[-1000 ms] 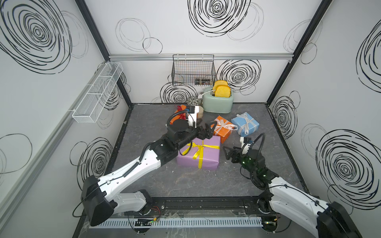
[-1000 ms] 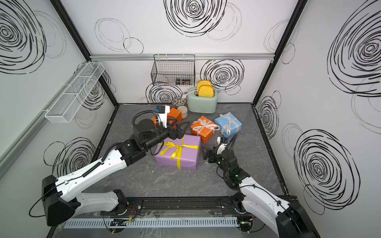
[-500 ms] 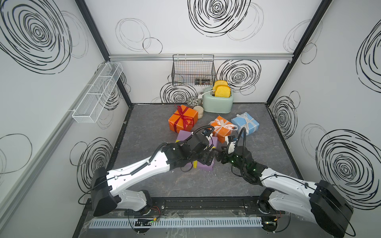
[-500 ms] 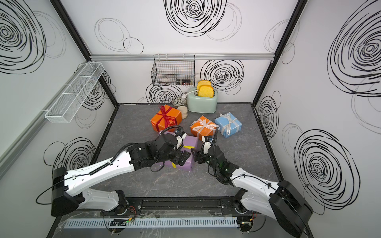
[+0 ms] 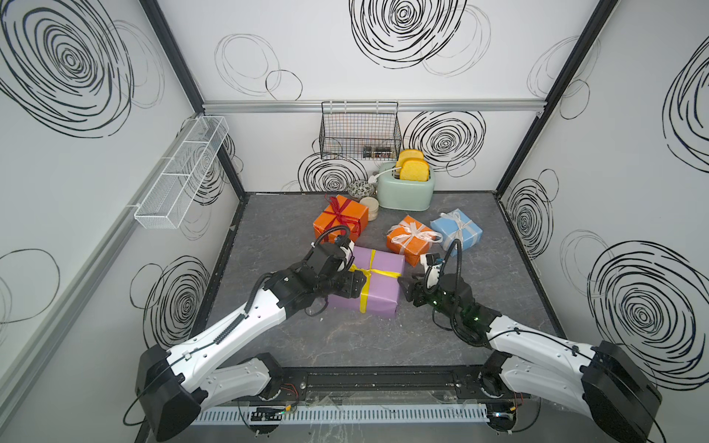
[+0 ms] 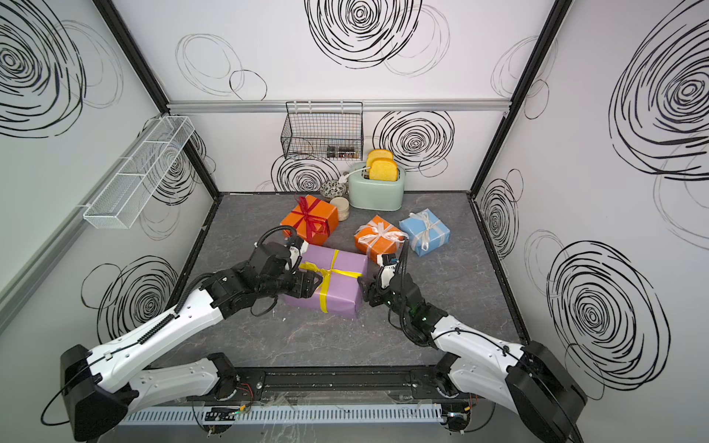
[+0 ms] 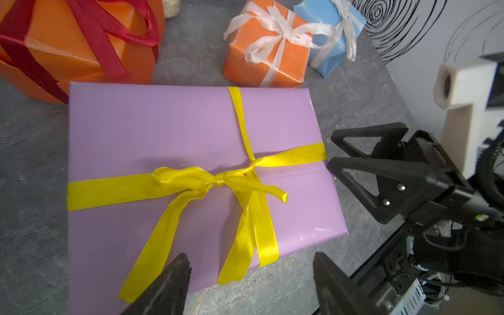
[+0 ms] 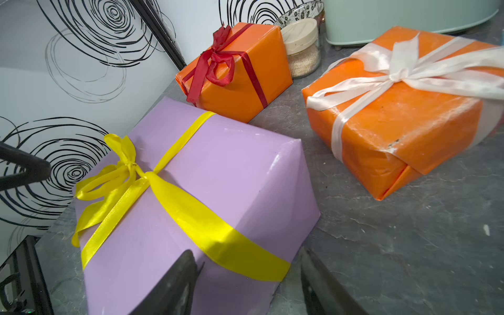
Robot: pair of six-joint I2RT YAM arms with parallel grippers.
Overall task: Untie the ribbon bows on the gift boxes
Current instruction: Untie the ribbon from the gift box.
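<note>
Grey marbled tabletop boxed in by white walls with black scribbled spirals all over. Nearest the arms, flat on that surface: the lilac box, with the yellow bow on its top, knot tight, loops and tails intact. Behind it, toward the back, the larger orange box under a dark red bow. Off to the right of those, the smaller orange box under a white bow, then the light-blue box under a second white bow, all still knotted. Mint toaster at the very back, no part of the job.

Left gripper low over its own side of the lilac box, jaws well apart, nothing pinched, the yellow tails lying just below. Right gripper at the opposite end of the same box, just beside the yellow band at its wrap over the edge, jaws likewise parted, no hold on anything.

Progress, judged from this: none of the four bows undone, work apparently only starting on the yellow one. Left to do: pinch a yellow tail, draw it out through the knot, probably with the other claw steadying the box, then the same for the red and both white bows
</note>
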